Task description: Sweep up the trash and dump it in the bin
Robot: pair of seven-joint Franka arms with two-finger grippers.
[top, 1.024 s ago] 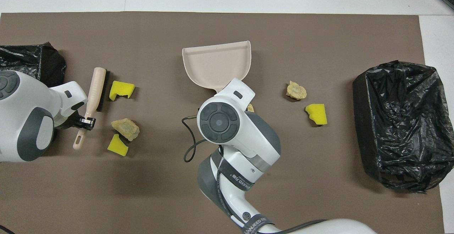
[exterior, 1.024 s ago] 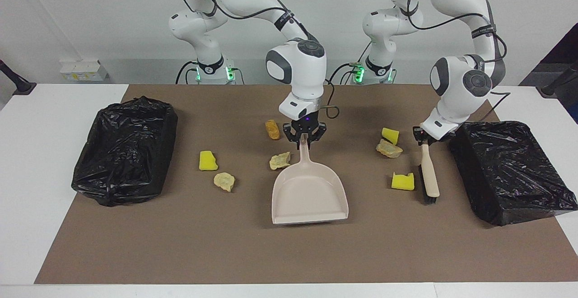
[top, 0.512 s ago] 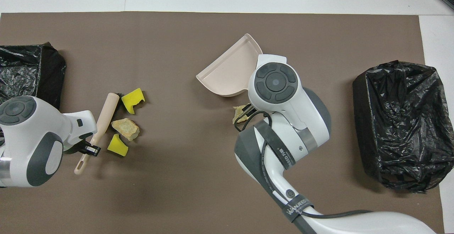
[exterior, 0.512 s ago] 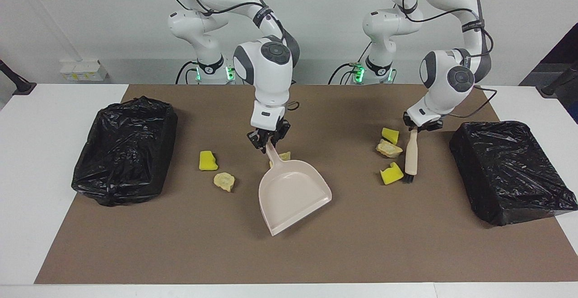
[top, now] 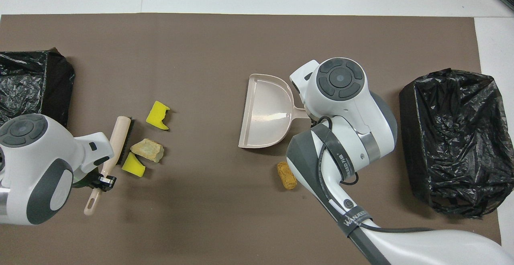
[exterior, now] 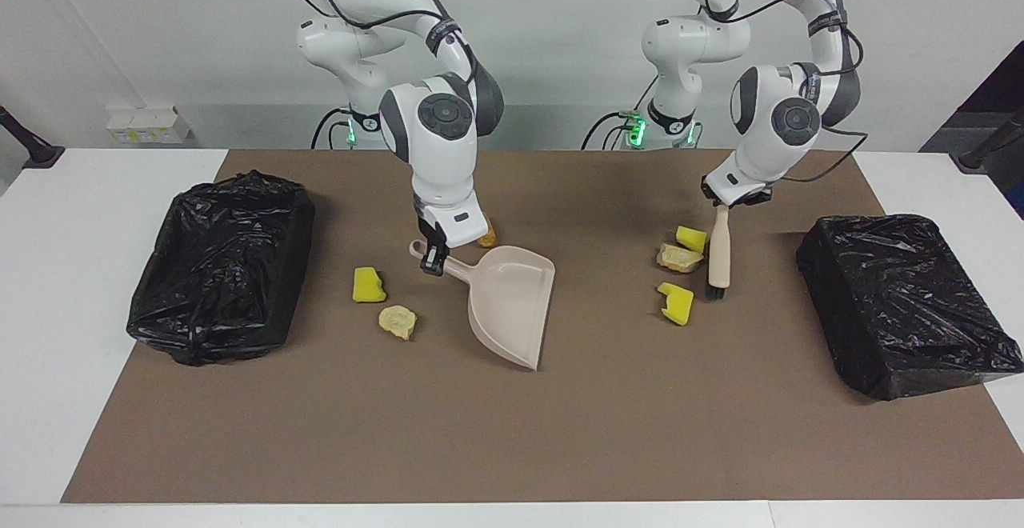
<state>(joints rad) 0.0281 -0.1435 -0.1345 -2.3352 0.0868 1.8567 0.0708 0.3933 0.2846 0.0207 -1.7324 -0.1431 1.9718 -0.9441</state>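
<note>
A white table [exterior: 48, 288] (brown mat [exterior: 512, 448] on top) fronts a plain white wall [exterior: 160, 32].

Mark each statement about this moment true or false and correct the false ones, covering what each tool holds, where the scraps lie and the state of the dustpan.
1. The right tool grips the beige plastic dustpan by its handle. True.
2. The left tool holds the beige brush with dark bristles. True.
3. Scraps already lie inside the dustpan. False: its tray shows bare.
4. The orange-tan foam chunk lies farther from the robots than the dustpan. False: it lies nearer to them.
5. Two bright yellow sponge pieces and a beige foam chunk lie beside the brush. True.
</note>
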